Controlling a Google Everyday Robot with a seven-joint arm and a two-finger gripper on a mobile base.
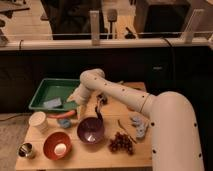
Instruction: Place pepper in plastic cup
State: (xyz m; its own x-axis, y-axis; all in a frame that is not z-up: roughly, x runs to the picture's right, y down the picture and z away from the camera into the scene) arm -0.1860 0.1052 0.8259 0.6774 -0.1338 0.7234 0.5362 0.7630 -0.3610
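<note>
The tool [100, 106] hangs by the tray's front right corner; whether it is open or closed cannot be told. The orange-red pepper [62, 114] lies on the tabletop [100, 156], apart from the tool, between it and the plastic cup [38, 121].

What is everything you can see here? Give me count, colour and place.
table: one, light wood, centre
tray: one, green, back left
pad: one, grey-blue, in the tray
plastic cup: one, cream-white, left, in front of the tray
pepper: one, orange-red, lying right of the plastic cup
small object: one, blue, just in front of the pepper
purple bowl: one, front centre
red bowl: one, front left
white object: one, inside the red bowl
metal cup: one, shiny, front left corner
grapes: one bunch, dark red, front right
cloth-like object: one, grey-blue, right edge
arm: one, white, reaching in from the right
gripper: one, beige-white, at the tray's front right corner
</note>
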